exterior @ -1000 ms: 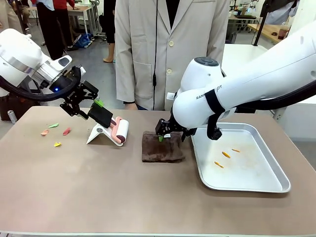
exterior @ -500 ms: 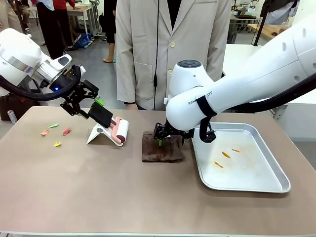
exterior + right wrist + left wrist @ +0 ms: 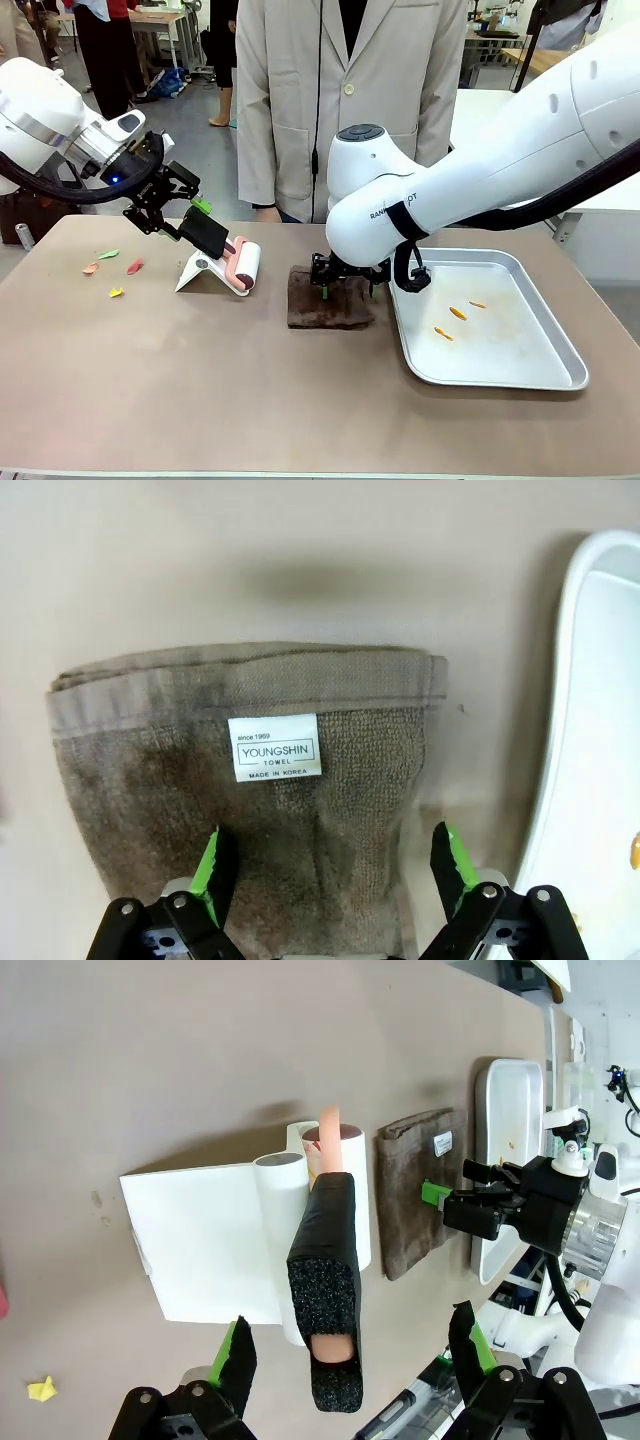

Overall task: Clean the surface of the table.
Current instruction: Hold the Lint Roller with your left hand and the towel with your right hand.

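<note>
Table [image 3: 200,400]: taupe top runs under both sets of jaws, none of it gripped.

Left gripper [image 3: 350,1345]: I read the jaws as spread fully wide, holding nothing. Lint roller [image 3: 240,262] is lined up with them. Its black foam handle [image 3: 325,1290] sits in the gap between the two green pads, with clear daylight on either side and no contact that I can see. Past the fingertips the handle runs on to the roll [image 3: 358,1210], which rests on a white stand [image 3: 200,1250] lying on the table. A yellow scrap [image 3: 40,1390] lies on the bare top off to one side of the left jaws. In the front view I see more coloured scraps [image 3: 134,266] outboard of that gripper, well apart from the roller.

Right gripper [image 3: 330,865]: jaws also at full spread, nothing held. Folded brown towel [image 3: 250,780] lies directly beneath and ahead of the fingertips, its white label [image 3: 275,747] just beyond the gap between the pads. I can't tell whether the tips touch the cloth. Silver tray [image 3: 560,730] sits just beside the towel, outside one pad of the right jaws. A few orange bits [image 3: 457,313] lie in it.

Person in a pale coat [image 3: 340,100] stands at the far edge, beyond both grippers.
</note>
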`<action>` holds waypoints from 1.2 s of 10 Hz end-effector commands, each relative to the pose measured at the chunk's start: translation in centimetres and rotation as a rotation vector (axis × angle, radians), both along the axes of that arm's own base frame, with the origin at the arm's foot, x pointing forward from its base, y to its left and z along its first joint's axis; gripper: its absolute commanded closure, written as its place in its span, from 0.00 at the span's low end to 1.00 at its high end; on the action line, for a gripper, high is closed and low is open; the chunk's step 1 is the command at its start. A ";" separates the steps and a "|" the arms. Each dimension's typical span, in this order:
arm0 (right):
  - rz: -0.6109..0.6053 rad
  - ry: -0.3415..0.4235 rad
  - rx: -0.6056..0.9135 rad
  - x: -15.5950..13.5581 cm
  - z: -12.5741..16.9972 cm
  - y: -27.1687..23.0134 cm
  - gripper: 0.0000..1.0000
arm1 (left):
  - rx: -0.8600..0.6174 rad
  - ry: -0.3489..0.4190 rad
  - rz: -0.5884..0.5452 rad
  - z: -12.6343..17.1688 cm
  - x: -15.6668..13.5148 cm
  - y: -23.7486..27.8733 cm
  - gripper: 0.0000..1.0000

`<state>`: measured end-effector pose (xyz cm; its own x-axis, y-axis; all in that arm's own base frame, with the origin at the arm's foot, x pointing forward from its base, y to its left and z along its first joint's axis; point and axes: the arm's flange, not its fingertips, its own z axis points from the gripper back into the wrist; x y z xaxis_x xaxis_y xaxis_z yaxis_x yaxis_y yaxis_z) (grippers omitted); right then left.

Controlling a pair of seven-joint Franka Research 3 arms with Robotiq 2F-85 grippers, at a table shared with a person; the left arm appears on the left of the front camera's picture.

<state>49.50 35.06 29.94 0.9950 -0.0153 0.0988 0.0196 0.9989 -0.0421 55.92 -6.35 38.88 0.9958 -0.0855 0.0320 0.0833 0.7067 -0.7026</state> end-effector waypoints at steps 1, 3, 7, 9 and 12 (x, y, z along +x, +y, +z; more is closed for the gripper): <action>-0.029 -0.019 -0.034 0.5 0.0 0.6 0.00 | -0.028 -0.010 -0.018 0.2 0.4 0.0 0.00; -0.033 -0.007 -0.034 0.5 -0.1 0.6 0.00 | -0.030 -0.004 -0.027 0.2 0.5 0.0 0.18; -0.044 0.018 -0.029 0.5 -0.2 0.6 0.65 | -0.025 0.010 -0.042 -0.3 0.7 -0.1 1.00; -0.048 0.023 -0.021 0.5 -0.2 0.5 1.00 | -0.021 0.008 -0.042 -0.3 0.8 -0.2 0.96; -0.049 0.035 -0.006 0.5 -0.4 0.4 1.00 | -0.027 -0.017 -0.037 0.2 0.5 -0.1 1.00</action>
